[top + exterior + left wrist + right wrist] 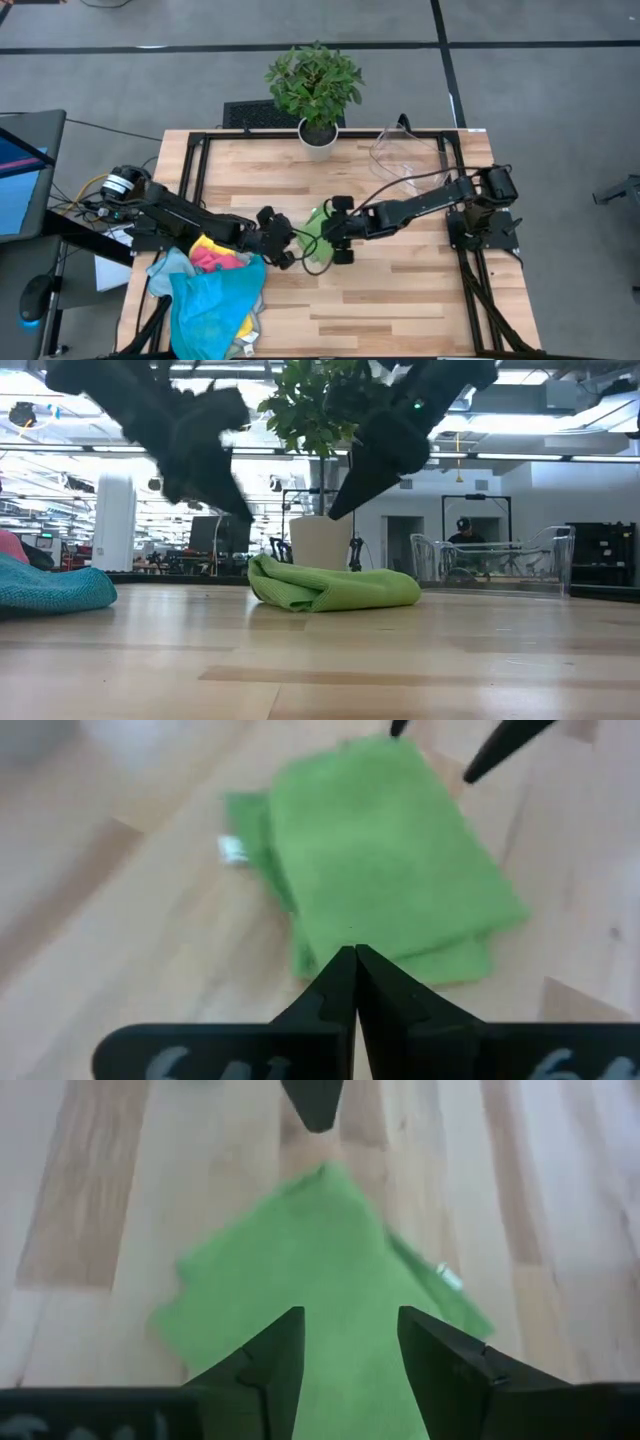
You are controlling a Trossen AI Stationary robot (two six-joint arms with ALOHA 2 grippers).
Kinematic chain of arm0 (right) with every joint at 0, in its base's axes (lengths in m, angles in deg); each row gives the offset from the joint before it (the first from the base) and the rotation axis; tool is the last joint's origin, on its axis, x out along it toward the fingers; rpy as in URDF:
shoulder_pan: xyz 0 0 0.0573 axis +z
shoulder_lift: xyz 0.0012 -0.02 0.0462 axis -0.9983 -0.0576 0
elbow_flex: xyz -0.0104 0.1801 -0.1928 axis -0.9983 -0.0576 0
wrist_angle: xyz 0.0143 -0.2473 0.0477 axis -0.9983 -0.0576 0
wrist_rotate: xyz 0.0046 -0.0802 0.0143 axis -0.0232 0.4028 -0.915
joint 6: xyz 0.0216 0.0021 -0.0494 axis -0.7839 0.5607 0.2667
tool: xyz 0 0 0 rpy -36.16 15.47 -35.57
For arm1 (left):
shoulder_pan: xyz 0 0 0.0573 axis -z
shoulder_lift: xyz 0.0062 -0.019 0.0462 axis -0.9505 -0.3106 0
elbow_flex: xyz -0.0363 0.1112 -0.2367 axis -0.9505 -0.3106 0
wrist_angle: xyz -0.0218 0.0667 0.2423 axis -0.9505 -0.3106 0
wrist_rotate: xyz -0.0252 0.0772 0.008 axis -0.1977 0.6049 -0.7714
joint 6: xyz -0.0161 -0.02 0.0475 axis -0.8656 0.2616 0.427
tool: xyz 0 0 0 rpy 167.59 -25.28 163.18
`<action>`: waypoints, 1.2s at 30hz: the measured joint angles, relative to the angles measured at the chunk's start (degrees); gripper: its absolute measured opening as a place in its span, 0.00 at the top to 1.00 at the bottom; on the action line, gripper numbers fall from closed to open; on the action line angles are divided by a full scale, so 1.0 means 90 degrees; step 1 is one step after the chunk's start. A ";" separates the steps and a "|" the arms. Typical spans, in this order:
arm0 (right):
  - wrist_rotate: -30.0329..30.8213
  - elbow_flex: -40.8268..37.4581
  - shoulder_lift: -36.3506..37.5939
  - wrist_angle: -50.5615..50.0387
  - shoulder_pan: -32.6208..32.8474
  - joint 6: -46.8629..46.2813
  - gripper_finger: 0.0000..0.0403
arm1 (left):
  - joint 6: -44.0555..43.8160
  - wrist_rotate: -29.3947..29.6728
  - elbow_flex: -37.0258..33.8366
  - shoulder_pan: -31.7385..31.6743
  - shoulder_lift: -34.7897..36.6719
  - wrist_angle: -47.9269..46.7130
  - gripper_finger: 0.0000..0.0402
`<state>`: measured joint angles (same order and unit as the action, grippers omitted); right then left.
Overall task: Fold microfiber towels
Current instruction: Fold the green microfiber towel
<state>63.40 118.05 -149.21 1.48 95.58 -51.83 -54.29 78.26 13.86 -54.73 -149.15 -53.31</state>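
Observation:
A bright green microfiber towel [318, 240] lies folded on the middle of the table [330, 588], its layers stacked flat [385, 860]. My left gripper [352, 955] is shut and hovers just left of the towel and above it [238, 508]. My right gripper [350, 1325] is open with nothing between its fingers. It hovers above the towel's right side [342, 508]. A pile of other microfiber towels, teal, pink and yellow [215, 290], sits at the table's near left.
A potted plant [315, 85] stands at the table's far edge. A clear plastic bin [405, 155] sits at the far right. The teal towel of the pile [50, 588] lies left of the green one. Bare wood [400, 300] spreads near and right.

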 joint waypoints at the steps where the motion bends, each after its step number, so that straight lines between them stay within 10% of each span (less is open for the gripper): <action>1: 0.0011 0.0004 0.0006 0.0028 -0.0074 0.0019 0.54 | 0.0014 0.0128 0.0005 0.0010 0.0021 0.0261 1.00; 14: -0.0467 -0.0011 -0.0031 0.0518 0.0102 -0.0711 0.57 | 0.0408 0.0129 -0.0044 -0.0090 0.0660 0.0298 0.99; 21: -0.0363 -0.0090 -0.0006 0.0712 0.0538 -0.1337 0.60 | 0.0626 -0.0505 -0.0038 -0.0516 0.1320 0.0150 0.83; 36: 0.0838 -0.1477 -0.0014 0.2896 0.1060 -0.2589 0.61 | -0.0165 -0.1466 -0.0572 -0.1501 0.0292 0.1837 0.67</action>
<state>70.94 104.76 -149.34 27.55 105.12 -75.13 -55.77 65.07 8.71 -68.23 -146.52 -36.78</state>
